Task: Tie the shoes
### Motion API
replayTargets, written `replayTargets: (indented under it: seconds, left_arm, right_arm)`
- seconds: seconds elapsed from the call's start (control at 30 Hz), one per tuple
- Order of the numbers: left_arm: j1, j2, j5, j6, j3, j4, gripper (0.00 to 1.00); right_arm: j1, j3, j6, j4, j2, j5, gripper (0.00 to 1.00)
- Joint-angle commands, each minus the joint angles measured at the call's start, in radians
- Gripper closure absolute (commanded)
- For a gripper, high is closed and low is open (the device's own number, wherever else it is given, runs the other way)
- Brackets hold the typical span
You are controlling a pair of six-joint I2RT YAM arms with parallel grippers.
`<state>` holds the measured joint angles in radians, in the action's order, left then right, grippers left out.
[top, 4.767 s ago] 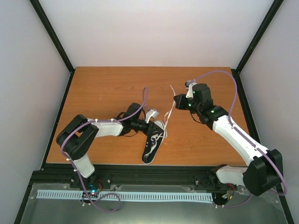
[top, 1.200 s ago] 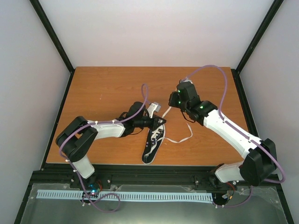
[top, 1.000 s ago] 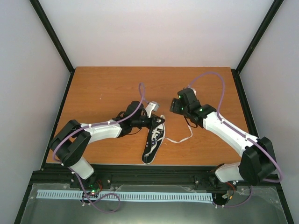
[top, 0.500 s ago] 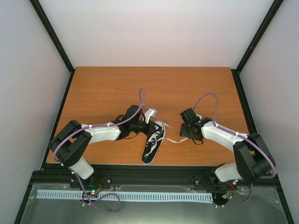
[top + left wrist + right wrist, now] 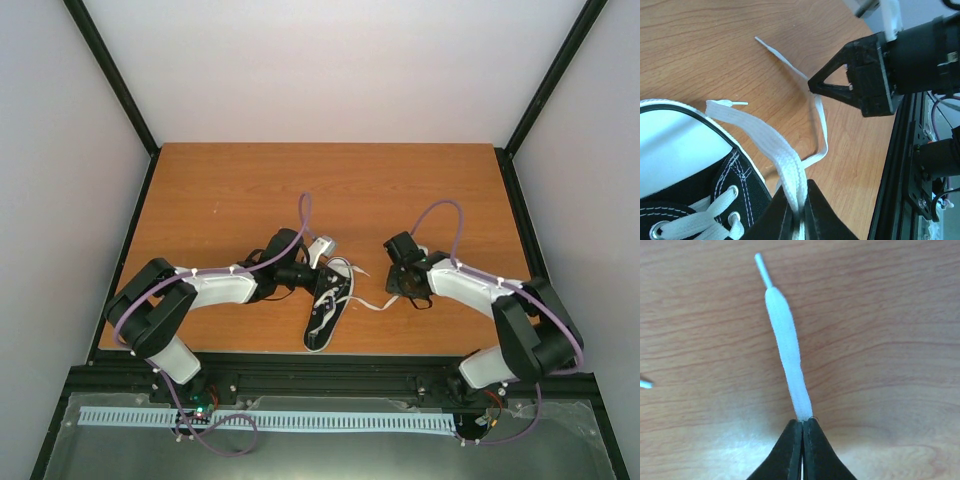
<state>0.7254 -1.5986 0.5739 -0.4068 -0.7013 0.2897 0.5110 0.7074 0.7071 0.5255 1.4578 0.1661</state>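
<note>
While left gripper and right gripper pinch laces, sneaker borders table edge.

Bright, diffuse light — soft shadows. Right wrist view: lace nearly blown out, pale glare on the table at 7 o'clock.

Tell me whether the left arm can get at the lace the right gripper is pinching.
Probably, though not freely: the pinched lace lies close across the table, yet the left gripper is itself shut on the other lace.
</note>
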Motion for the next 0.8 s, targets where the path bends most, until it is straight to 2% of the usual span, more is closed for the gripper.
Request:
replayTargets:
  seconds: [0.0,0.2,0.3,0.53,0.77]
  left_arm:
    - [-0.005,0.011,0.034,0.043,-0.038,-0.006,0.92]
    - [-0.004,-0.025,0.092,0.05,-0.06,-0.002,0.89]
    - [-0.004,-0.039,0.113,0.058,-0.07,-0.005,0.88]
    - [-0.004,-0.089,0.163,0.054,-0.098,-0.011,0.88]
    - [-0.005,-0.095,0.171,0.057,-0.102,-0.008,0.83]
  right_arm:
    - [-0.003,0.002,-0.025,0.025,-0.126,0.001,0.97]
    - [-0.002,0.016,-0.078,-0.029,-0.372,-0.095,0.97]
    - [-0.002,0.042,-0.087,-0.093,-0.441,-0.166,0.97]
    - [0.006,0.163,-0.105,-0.202,-0.36,-0.246,0.97]
    - [0.012,0.24,-0.127,-0.236,-0.294,-0.254,0.97]
